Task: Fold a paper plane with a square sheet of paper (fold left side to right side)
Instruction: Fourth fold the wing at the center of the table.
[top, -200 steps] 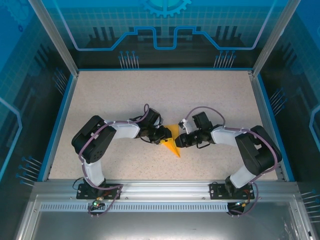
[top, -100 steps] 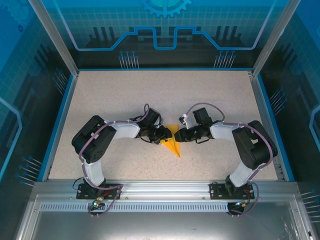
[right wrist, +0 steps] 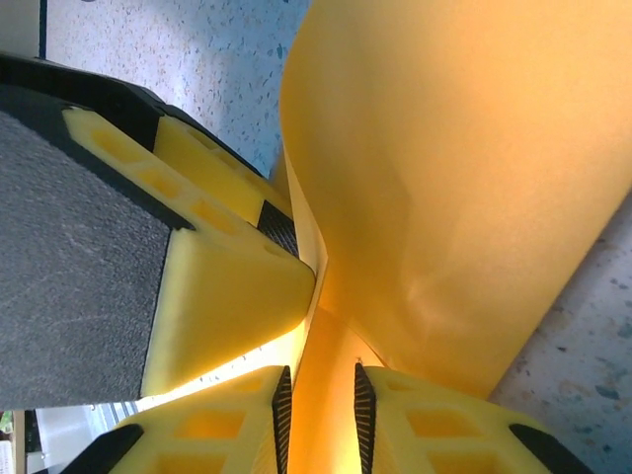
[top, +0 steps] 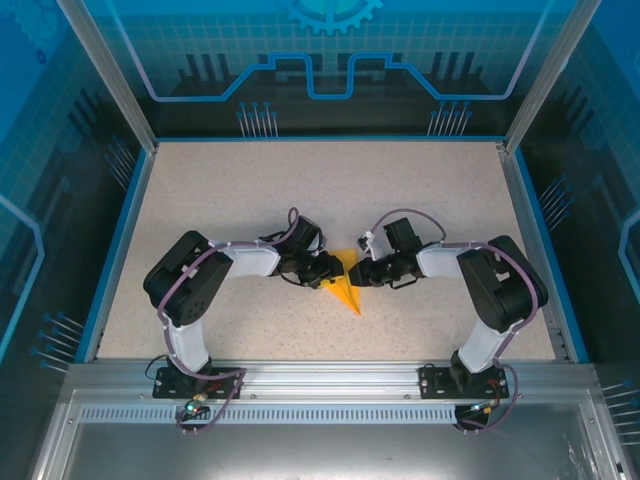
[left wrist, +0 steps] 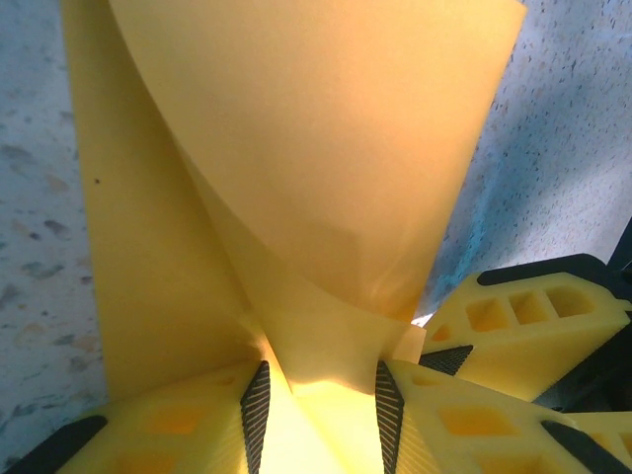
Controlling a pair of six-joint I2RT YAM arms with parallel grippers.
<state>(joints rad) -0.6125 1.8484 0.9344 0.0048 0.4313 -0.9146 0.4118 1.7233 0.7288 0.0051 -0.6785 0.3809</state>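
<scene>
right jaws crept left | right, left jaws part open around paper plane (top: pixel 348 295)

Top view evenly lit, sharp; paper (left wrist: pixel 296 148) glows backlit, close-up soft.

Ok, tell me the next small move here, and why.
Probably swing the left tool toward the right tool, laying its flap over the right half. Both stand part open around the paper, which curls up off the table between them. The right gripper sits close by, so it could anchor the fold.
</scene>
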